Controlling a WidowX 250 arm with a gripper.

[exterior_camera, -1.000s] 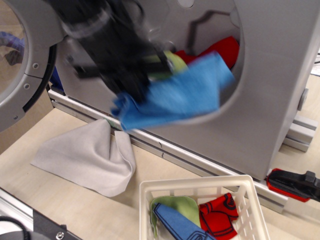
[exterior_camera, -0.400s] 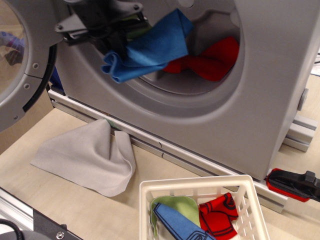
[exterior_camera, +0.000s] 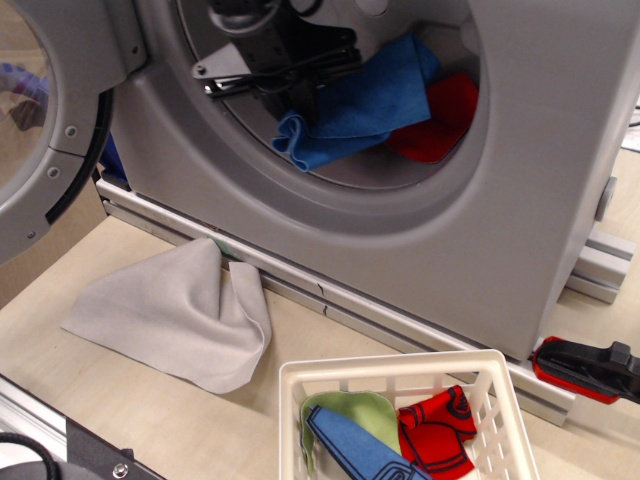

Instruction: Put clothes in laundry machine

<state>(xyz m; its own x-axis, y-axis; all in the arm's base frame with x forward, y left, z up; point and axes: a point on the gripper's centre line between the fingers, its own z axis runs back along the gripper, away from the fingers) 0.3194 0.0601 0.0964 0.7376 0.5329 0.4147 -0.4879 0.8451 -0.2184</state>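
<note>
The laundry machine (exterior_camera: 540, 200) is a large light-grey front-loader that fills the top of the view, with its round door (exterior_camera: 45, 130) swung open at the left. My dark gripper (exterior_camera: 318, 72) reaches into the drum opening from the top. It is shut on a plain bright blue cloth (exterior_camera: 365, 105), which hangs inside the drum. A red cloth (exterior_camera: 440, 120) lies in the drum behind the blue one. The fingertips are partly hidden by the cloth.
A white slotted basket (exterior_camera: 400, 372) stands at the front and holds a light green cloth (exterior_camera: 345, 408), a blue cloth (exterior_camera: 360, 452) and a red printed cloth (exterior_camera: 438, 430). A grey cloth (exterior_camera: 175, 320) lies on the table at the left. A red-and-black clamp (exterior_camera: 590, 368) lies at the right.
My gripper has moved from in front of the machine into the drum, carrying the blue cloth to the right and deeper inside, over the red cloth.
</note>
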